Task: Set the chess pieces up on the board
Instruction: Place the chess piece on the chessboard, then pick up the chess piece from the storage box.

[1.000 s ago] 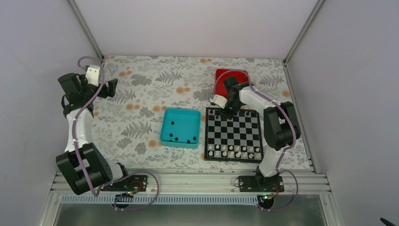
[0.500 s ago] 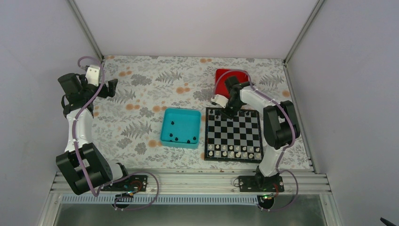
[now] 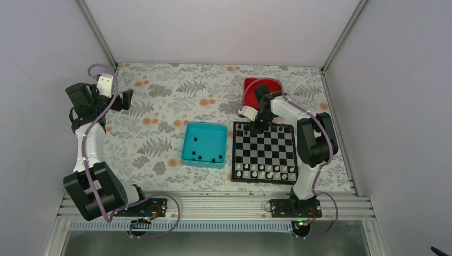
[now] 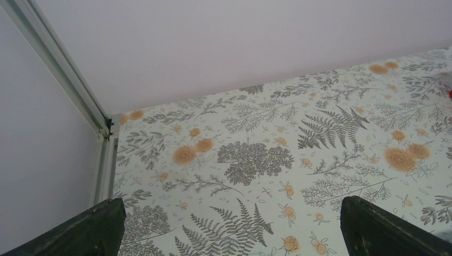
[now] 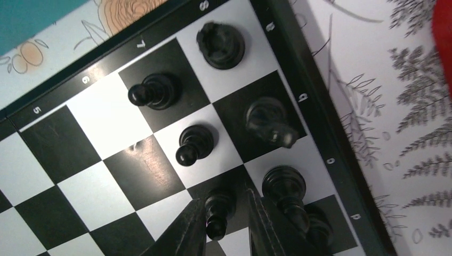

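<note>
In the right wrist view a black pawn [image 5: 215,213] stands upright at bottom centre on the board [image 5: 133,170], directly between the right fingers [image 5: 190,230]. They flank it closely, but I cannot tell whether they pinch it. The left fingers [image 4: 80,229], spread wide, hang well apart over the worktop [image 3: 160,106].

Top camera looks down from above; right wrist camera closely shares the board [image 3: 266,149].

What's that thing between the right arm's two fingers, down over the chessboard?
A small black pawn, right between the fingers, over a dark square of the board. The right wrist view shows it.
</note>
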Robot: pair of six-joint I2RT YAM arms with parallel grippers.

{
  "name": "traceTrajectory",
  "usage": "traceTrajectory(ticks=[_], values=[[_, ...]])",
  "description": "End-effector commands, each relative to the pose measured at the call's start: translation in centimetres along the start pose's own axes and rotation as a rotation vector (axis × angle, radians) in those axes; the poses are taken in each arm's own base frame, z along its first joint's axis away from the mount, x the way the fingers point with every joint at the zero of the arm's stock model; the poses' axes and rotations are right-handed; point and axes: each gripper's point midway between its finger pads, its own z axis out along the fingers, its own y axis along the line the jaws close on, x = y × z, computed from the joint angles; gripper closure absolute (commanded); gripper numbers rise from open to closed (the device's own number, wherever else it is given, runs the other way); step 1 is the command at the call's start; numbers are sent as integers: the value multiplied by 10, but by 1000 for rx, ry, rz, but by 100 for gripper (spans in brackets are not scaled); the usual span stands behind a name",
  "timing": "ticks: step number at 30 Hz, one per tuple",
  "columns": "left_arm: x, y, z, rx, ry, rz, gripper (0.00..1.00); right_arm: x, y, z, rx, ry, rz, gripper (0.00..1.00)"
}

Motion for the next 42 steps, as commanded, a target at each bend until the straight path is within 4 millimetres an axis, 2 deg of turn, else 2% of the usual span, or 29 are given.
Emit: traceTrajectory(ticks=[1,4,6,10,17,21,23,25,28,32,42], values=[[-9,-1,-5,9,-26,5,0,-13,-10,-23,41,-37,-7,76],[-9,-1,-6,9,-27,5,0,-23,-4,-41,38,-58,-22,74],[-10,-1,-6,9,-28,6,0,-32,8,-54,31,-67,-54,73],[-10,-3,-6,22,-30,8,0,-70,37,-79,39,-107,-152,70],[-11,-3,-9,15,-35,13,0,-132,91,-89,12,-126,-334,67],[-11,-2,-10,11,-36,9,0,-174,117,-81,21,-158,-437,66],[-11,-1,-11,7,-35,8,0,-193,129,-73,24,-181,-476,65],[-11,-1,-11,9,-36,8,0,-203,141,-58,20,-174,-512,63],[-11,-1,-12,10,-38,6,0,-208,156,-32,0,-130,-557,61],[-10,-1,-13,12,-40,2,0,-211,163,0,-5,-94,-576,59],[-8,-3,-13,34,-45,-10,0,-223,162,29,18,-96,-574,55]])
